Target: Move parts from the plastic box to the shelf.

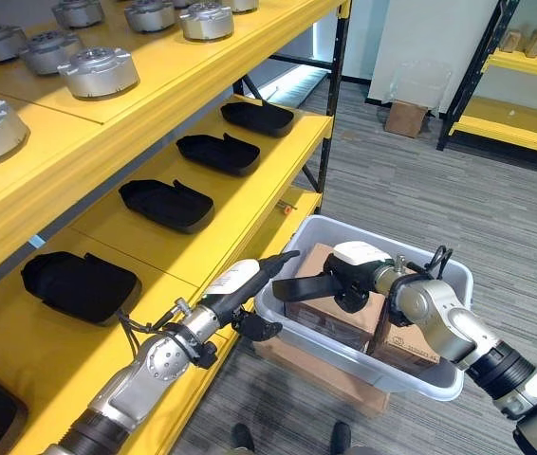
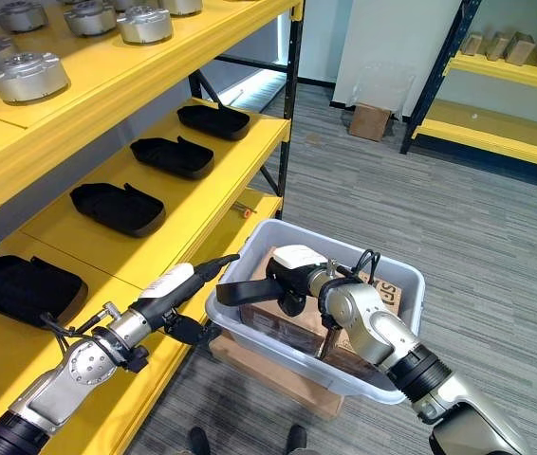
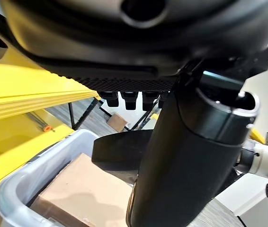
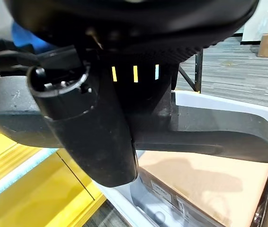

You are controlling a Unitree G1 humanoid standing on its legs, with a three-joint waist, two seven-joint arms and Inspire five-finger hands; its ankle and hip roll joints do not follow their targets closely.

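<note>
Here the yellow shelf (image 1: 249,190) runs along the robot's left, upper tier carrying round silver metal parts (image 1: 98,71), middle tier a row of black moulded parts (image 1: 166,204), each lying flat and apart from the next. Beside the shelf's far end, a pale grey plastic box (image 2: 249,336) sits on a flat cardboard carton (image 1: 321,379) on the striped grey carpet (image 1: 439,190). In the box, brown cardboard boxes (image 1: 330,318) fill the bottom. Over them hangs one black part (image 2: 249,289), flat, matte, elongated, level, above the box's shelf-side rim. Right hand (image 2: 297,270) is clamped on its box-side end, thumb and fingers curled around it. Left hand (image 1: 240,284) points straight fingers at the part's other end, at the box rim; cannot tell if they touch.
</note>
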